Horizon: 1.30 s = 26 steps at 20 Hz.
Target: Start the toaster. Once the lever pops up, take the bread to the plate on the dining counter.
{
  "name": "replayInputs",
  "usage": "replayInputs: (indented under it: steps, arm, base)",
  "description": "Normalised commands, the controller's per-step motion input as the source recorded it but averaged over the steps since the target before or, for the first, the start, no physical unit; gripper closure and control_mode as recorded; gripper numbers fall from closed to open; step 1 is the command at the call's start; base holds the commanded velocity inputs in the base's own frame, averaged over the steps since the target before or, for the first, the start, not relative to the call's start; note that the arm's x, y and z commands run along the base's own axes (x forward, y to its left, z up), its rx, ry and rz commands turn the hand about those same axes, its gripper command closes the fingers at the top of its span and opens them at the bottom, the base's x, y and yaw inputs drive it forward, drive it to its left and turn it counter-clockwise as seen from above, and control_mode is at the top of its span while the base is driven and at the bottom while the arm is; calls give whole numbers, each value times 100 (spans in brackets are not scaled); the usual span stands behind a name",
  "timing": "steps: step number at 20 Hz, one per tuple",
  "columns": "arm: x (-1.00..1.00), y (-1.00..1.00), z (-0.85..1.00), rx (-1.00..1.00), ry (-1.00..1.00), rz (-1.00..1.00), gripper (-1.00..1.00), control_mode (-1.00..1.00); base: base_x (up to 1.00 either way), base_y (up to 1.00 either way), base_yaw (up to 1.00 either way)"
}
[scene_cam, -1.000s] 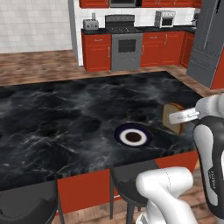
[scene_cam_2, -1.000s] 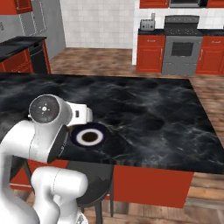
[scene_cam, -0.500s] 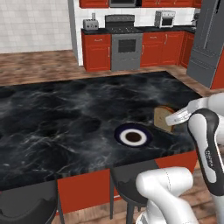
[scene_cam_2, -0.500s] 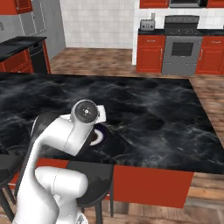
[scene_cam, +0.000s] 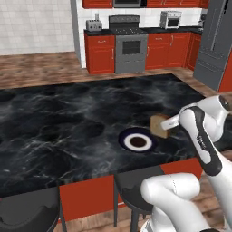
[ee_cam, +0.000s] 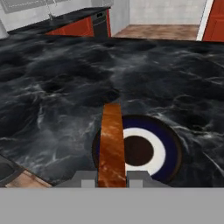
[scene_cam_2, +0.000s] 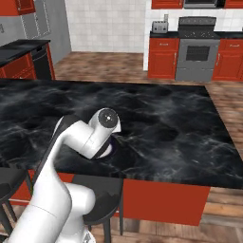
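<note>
So the gripper [ee_cam: 112, 178] is clamped on the bread [ee_cam: 112, 144], and the hand view makes that obvious: you're looking straight down the crust edge, a narrow reddish-brown strip sticking up between the two fingertips, with the slice standing on edge. Directly behind it sits the plate [ee_cam: 166, 153], dark navy rim, white ring, dark spot in the middle. From that angle the bread covers the plate's left part.

The left base view gives you what the hand cam can't: the flat tan face of the bread [scene_cam: 159, 126] with its darker crust, held up in the air just right of the plate [scene_cam: 137, 141], slightly above the dining counter [scene_cam: 68, 127]. The gripper [scene_cam: 171, 123] comes in from the right on the white arm's end. Whether the slice is already over the rim or just beside it, I can't tell from there.

In the right base view the arm's big white wrist sits right in front of everything, so you only catch a sliver of the plate [scene_cam_2: 109, 151] peeking out under it.

The counter is glossy black with white veining and a red base. There's a dark round stool [scene_cam: 27, 210] at its near edge. Way back on the wall cabinets you can spot the boxy silver toaster [scene_cam: 94, 25] next to the grey stove [scene_cam: 131, 47].
</note>
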Motion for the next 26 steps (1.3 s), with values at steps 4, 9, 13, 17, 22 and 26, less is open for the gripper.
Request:
replayInputs:
  steps: [4,9,13,17,22,26]
  arm:
    - [25,2,-39,0,7,0,100,-100]
    - [33,0,-38,0,4,0,100,-100]
    - [35,0,-30,0,2,0,100,-100]
    - [32,0,-28,0,2,0,100,-100]
    - [34,0,-18,0,2,0,100,-100]
    - [37,6,-12,0,0,0,100,-100]
  base:
    - [0,0,0]
    - [0,0,0]
    - [0,0,0]
    - [0,0,0]
    - [0,0,0]
    - [0,0,0]
